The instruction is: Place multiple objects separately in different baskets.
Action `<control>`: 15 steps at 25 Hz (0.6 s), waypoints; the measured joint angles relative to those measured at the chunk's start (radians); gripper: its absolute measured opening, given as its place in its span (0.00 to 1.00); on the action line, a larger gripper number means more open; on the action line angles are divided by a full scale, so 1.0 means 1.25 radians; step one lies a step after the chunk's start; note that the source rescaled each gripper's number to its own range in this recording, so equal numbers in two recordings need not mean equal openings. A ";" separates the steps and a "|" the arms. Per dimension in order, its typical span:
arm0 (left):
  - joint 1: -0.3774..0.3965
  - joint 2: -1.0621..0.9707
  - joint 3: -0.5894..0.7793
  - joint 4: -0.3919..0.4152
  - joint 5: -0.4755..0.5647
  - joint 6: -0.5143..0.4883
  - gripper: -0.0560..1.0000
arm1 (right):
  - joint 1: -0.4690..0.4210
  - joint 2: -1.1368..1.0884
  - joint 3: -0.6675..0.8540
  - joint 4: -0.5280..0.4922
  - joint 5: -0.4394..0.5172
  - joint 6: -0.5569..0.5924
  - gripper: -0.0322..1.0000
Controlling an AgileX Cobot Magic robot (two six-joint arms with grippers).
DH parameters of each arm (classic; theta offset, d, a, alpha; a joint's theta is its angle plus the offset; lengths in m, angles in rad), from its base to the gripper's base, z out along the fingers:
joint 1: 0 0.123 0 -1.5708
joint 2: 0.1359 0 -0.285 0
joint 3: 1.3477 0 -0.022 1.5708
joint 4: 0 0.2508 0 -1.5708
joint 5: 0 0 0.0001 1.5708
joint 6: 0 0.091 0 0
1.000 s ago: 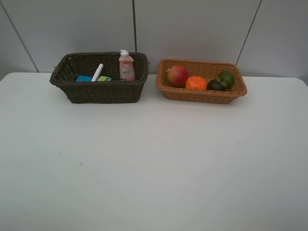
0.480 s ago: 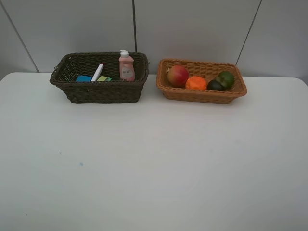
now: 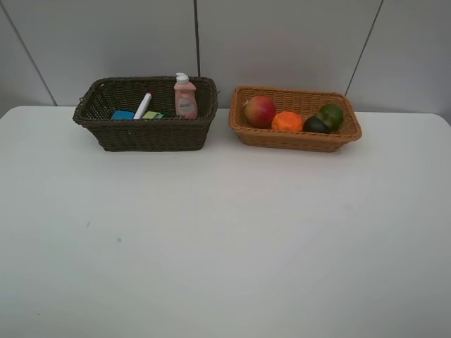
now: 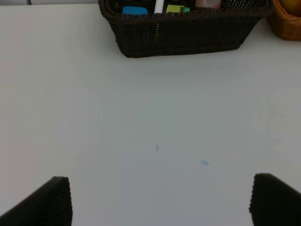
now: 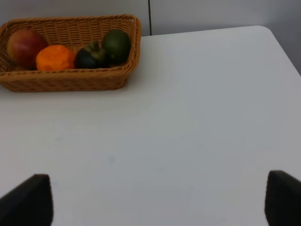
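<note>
Standing upright in dark basket [image 3: 144, 134], pink bottle [image 3: 185, 98], marker [image 3: 143, 105] leaning

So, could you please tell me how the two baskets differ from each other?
The dark brown basket is deeper; the light tan basket is shallower. The dark brown basket holds a pink bottle and a white marker; the light tan basket holds fruit, including an orange. Both are rectangular, woven and upright.

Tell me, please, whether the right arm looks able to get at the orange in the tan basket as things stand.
Probably yes. The right gripper is open and empty, bare table lies between it and the tan basket, and the orange sits uncovered on top, though fruit crowds it on both sides.
</note>
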 joint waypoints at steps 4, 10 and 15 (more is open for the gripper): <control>0.000 0.000 0.000 0.000 0.000 0.000 0.92 | 0.000 0.000 0.000 0.000 0.000 0.000 1.00; 0.000 0.000 0.000 0.000 0.000 0.000 0.92 | 0.000 0.000 0.000 0.000 0.000 0.000 1.00; 0.000 0.000 0.000 0.000 0.000 0.000 0.92 | 0.000 0.000 0.000 0.000 0.000 0.000 1.00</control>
